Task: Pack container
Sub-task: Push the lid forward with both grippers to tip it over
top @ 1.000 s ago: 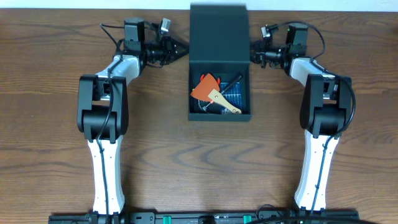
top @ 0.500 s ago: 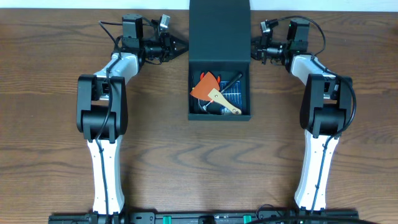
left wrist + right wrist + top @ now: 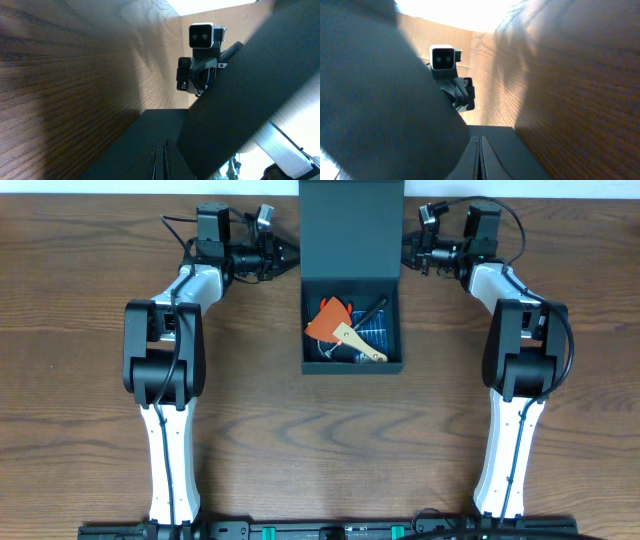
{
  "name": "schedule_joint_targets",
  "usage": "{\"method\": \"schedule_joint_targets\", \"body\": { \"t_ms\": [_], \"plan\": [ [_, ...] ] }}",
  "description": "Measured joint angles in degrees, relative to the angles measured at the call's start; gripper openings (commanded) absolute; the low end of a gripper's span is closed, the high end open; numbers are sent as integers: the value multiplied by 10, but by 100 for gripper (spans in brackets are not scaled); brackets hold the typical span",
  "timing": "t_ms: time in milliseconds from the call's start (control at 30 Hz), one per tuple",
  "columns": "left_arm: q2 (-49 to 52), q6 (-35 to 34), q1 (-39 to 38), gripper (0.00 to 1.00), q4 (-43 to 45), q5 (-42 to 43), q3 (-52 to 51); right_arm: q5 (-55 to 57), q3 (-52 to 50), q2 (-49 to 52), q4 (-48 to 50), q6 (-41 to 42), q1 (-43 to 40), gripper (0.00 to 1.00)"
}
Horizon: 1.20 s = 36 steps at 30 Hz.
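Moved since a second ago: both my grippers, slightly farther from my bases, and the lid between them, now steeper and looming wider from overhead.

1. Left gripper: jaws pressed together, only a seam showing, nothing seen between them. The tips are at the lid's near edge; I cannot tell whether they touch it.
2. Right gripper: likewise closed and empty, at the opposite edge.
3. Lid: flanked edgewise by both tips, I judge so that it swings on its hinge without twisting.
4. Container: open on the table, just base-ward of both jaws. It holds an orange piece, a wooden-handled tool and a blue case. With these packed, closing seems the step in hand.
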Motion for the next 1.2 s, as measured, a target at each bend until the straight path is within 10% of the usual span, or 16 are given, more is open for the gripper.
{"method": "schedule_joint_targets", "body": {
  "t_ms": [1200],
  "plan": [
    [-100, 0, 2, 6, -71, 5, 3, -73, 5, 0, 48, -6, -10, 1]
  ]
}}
